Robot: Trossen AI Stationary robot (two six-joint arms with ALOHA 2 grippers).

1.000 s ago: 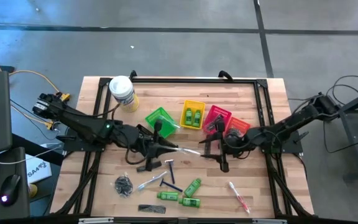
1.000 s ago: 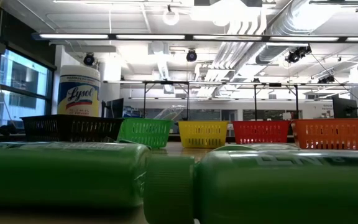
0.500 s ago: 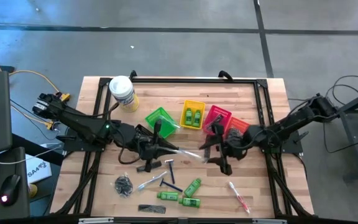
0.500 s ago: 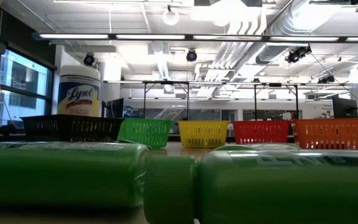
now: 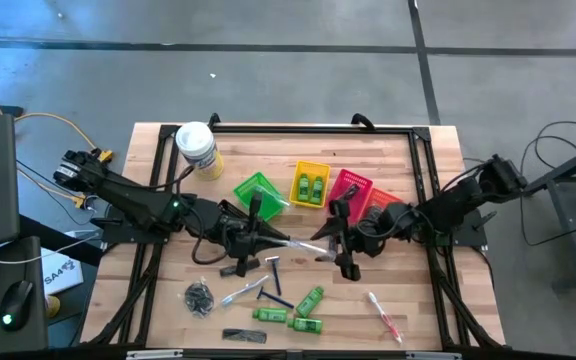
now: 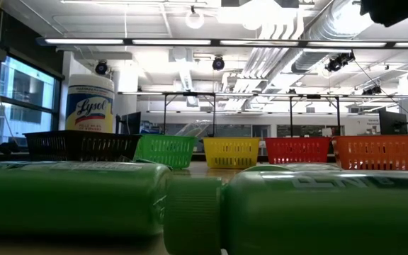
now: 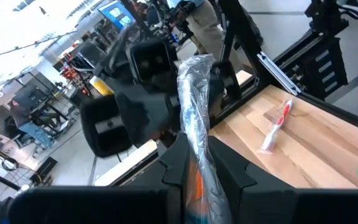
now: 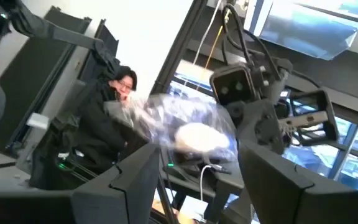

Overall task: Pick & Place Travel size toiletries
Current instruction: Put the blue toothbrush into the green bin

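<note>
A clear-wrapped toothbrush (image 5: 298,242) hangs level above the table's middle, with my left gripper (image 5: 271,238) shut on one end of it. My right gripper (image 5: 330,243) is open at the other end. In the right wrist view the wrapper's free end (image 8: 194,134) lies between that gripper's spread fingers (image 8: 132,177) without touching them. Near the front edge lie three green mini bottles (image 5: 308,300), blue-handled razors (image 5: 276,280), another wrapped toothbrush (image 5: 243,293), a red one (image 5: 383,315), a black comb (image 5: 243,335) and a dark mesh bundle (image 5: 200,297). My left gripper pinches the wrapped toothbrush between its two fingers at the end nearest the table's left side (image 7: 199,163). The fingers come level from the left and lie along it. The toothbrush sticks straight out past the fingertips toward my right gripper, clear of the table.
Green (image 5: 258,192), yellow (image 5: 311,184), red (image 5: 350,190) and orange (image 5: 386,203) baskets stand in a row behind the grippers; the yellow one holds two green bottles. A white-lidded tub (image 5: 196,148) stands at the back left. Two green bottles (image 6: 69,198) fill the low view's foreground.
My right gripper has moved toward the table's left, a little up, and tipped upward, so its open fingers now stand around the toothbrush's free end. My left gripper has stayed in place with the toothbrush.
</note>
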